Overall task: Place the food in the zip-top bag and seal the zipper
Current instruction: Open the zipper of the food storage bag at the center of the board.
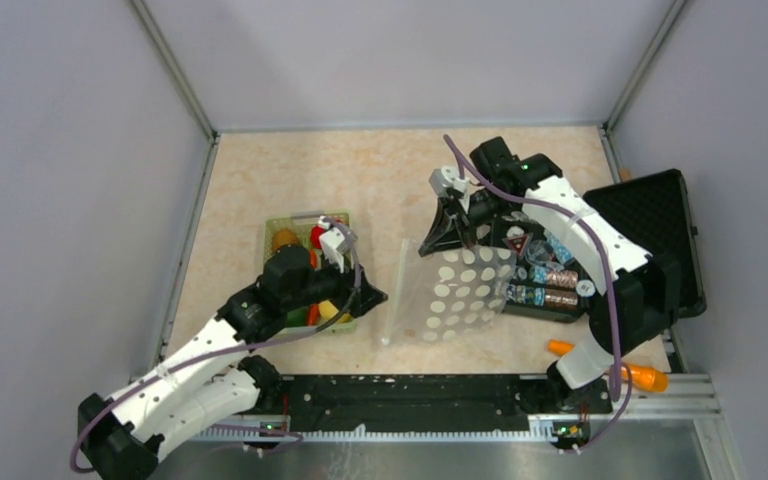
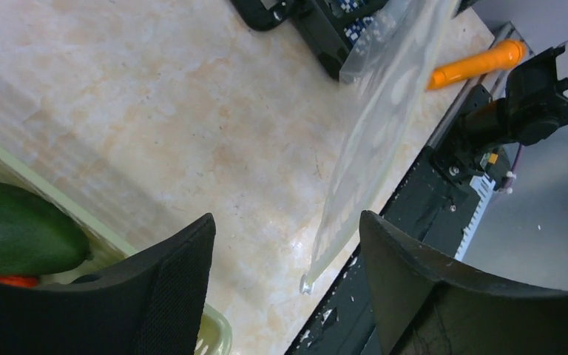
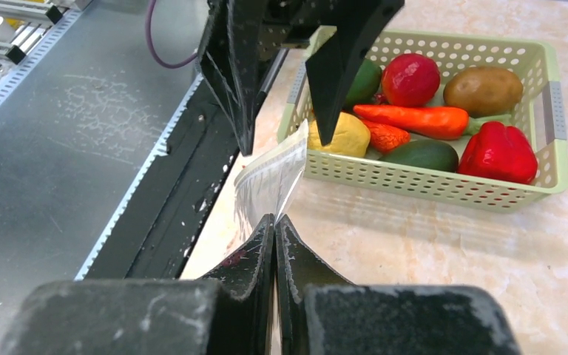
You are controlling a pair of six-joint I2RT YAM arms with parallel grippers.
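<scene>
Just left of the left gripper (image 2: 287,222), whose jaws are wide and empty, the food (image 3: 429,111) sits in the basket (image 3: 429,186). To the right of those jaws lies the zip-top bag (image 1: 460,290), its long zipper (image 1: 395,290) edge facing them, so this arm is nearer the food. The right gripper (image 3: 275,220) has its jaws pinched tight on the bag's far side, holding it up.

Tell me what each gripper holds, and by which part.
The right gripper is shut on the clear bag, pinching its far edge. The left gripper is open near the basket, holding nothing.
</scene>
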